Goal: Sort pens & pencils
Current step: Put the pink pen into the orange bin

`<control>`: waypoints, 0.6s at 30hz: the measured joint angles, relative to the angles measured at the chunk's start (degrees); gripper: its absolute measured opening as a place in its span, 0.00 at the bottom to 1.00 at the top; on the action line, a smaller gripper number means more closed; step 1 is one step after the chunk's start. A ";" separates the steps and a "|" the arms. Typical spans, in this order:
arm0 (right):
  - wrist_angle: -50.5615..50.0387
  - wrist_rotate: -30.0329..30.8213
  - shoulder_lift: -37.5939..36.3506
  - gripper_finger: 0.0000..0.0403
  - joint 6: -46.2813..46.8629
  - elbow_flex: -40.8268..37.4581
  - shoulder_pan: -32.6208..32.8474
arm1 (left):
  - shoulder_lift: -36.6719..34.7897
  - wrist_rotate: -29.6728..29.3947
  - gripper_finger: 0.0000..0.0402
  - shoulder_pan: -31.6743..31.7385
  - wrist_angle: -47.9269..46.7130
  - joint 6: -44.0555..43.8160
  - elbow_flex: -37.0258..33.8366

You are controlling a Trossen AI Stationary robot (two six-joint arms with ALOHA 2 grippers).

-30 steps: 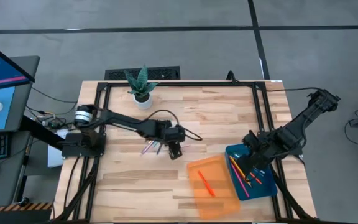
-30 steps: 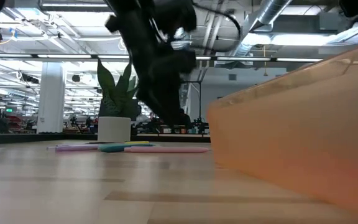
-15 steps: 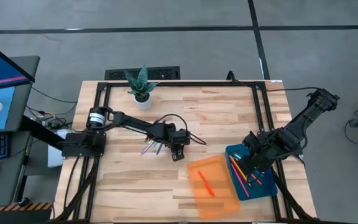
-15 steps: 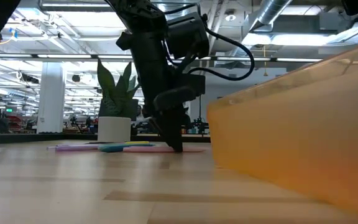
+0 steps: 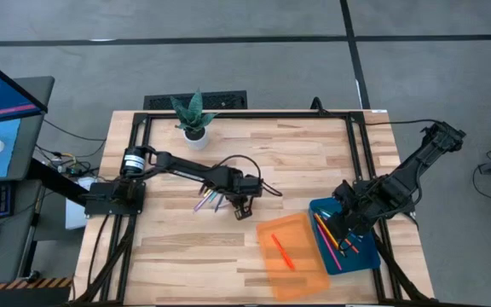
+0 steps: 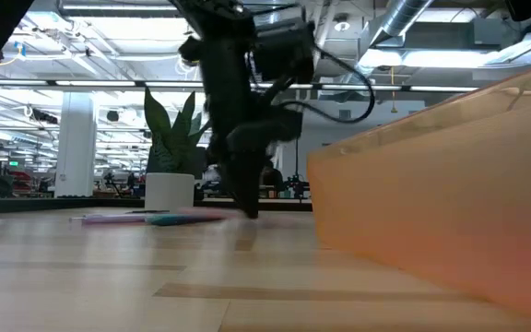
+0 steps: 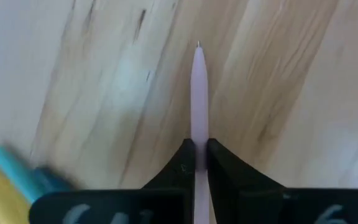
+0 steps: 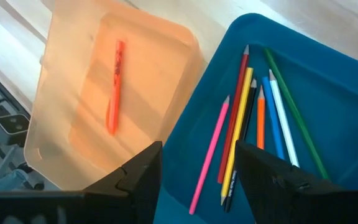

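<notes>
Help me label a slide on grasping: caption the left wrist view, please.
Left gripper shut on a pale pink pen lying on the wooden table.

Pale pink pen (image 7: 199, 99) lies flat (tip outward), pinched at mid-table.

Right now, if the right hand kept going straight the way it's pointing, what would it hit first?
Most likely the pencils lying in the blue tray: the open right hand points down at them. How far above them it is cannot be told.
</notes>
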 joint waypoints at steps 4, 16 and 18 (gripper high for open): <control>0.00 0.36 0.00 0.55 -0.39 0.00 -0.02 | -0.51 -0.43 0.01 -0.09 -3.75 -0.55 4.93; -0.20 0.35 0.00 0.55 -1.50 0.00 -0.02 | -0.53 -1.48 0.02 -2.58 -7.71 -0.47 18.47; -0.20 0.35 0.00 0.55 -1.51 0.00 0.00 | -0.56 -1.46 0.02 -3.58 -8.53 -1.12 20.84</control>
